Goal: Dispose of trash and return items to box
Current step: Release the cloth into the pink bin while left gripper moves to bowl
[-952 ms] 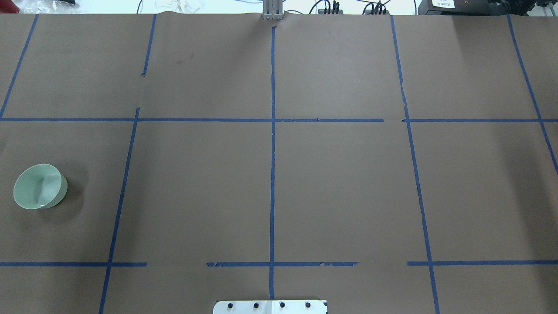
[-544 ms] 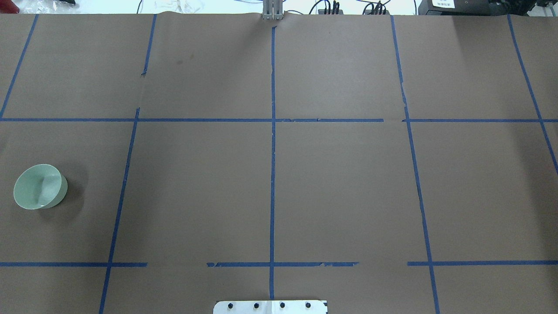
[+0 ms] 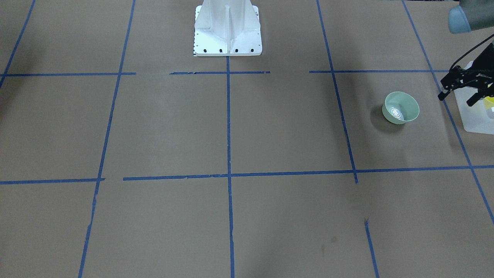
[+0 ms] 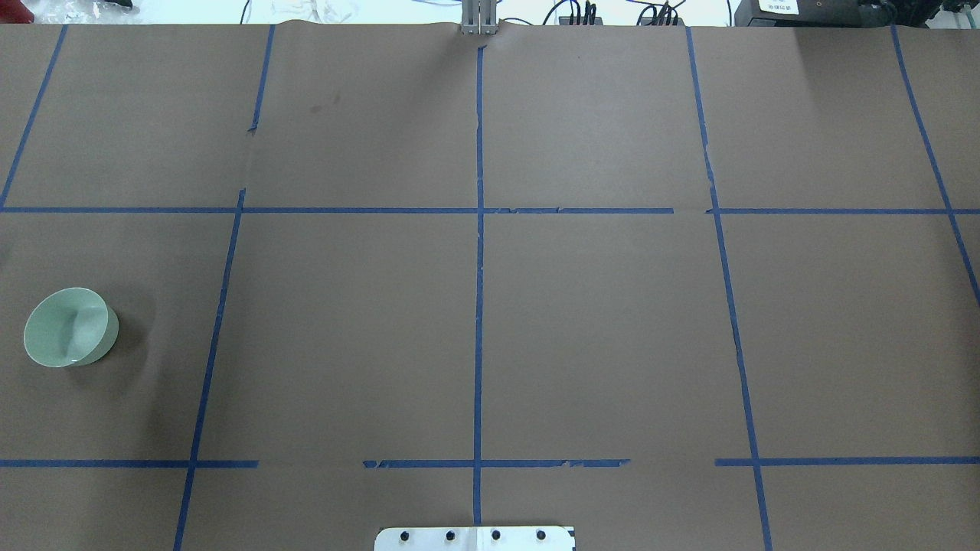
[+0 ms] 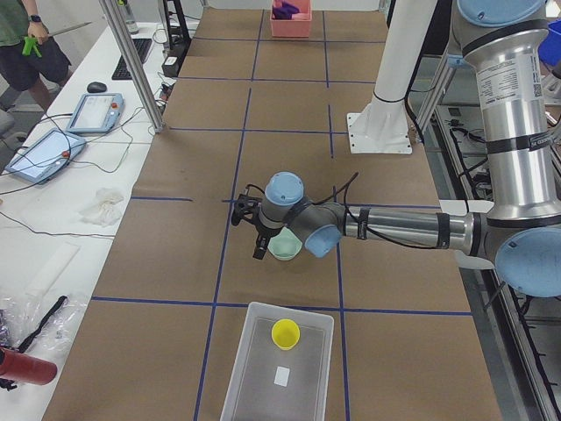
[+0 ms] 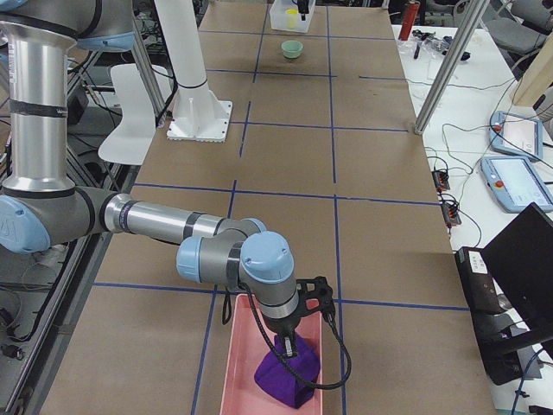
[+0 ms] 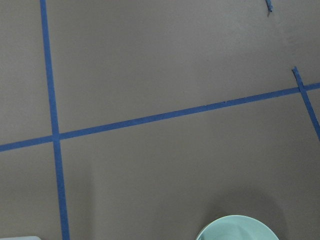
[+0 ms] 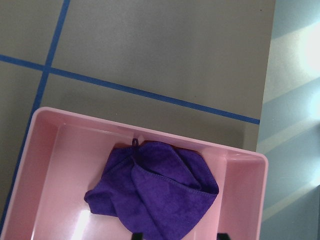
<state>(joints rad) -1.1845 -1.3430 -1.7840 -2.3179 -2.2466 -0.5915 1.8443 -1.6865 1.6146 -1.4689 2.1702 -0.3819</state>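
Observation:
The mint-green bowl (image 4: 69, 327) stands upright on the brown table at my far left; it also shows in the front view (image 3: 400, 107) and at the bottom of the left wrist view (image 7: 235, 229). The yellow cup (image 5: 285, 333) stands inside the translucent box (image 5: 254, 377) at the table's left end. My left gripper (image 3: 455, 99) hangs open and empty between bowl and box, above the table. My right gripper (image 8: 179, 235) is open above a purple cloth (image 8: 155, 195) that lies in a pink bin (image 8: 50, 150); it holds nothing.
The white robot base (image 3: 227, 34) stands at the table's near middle edge. Blue tape lines grid the brown paper. An aluminium post (image 5: 131, 61) and a desk with tablets (image 5: 44, 153) lie along the far side.

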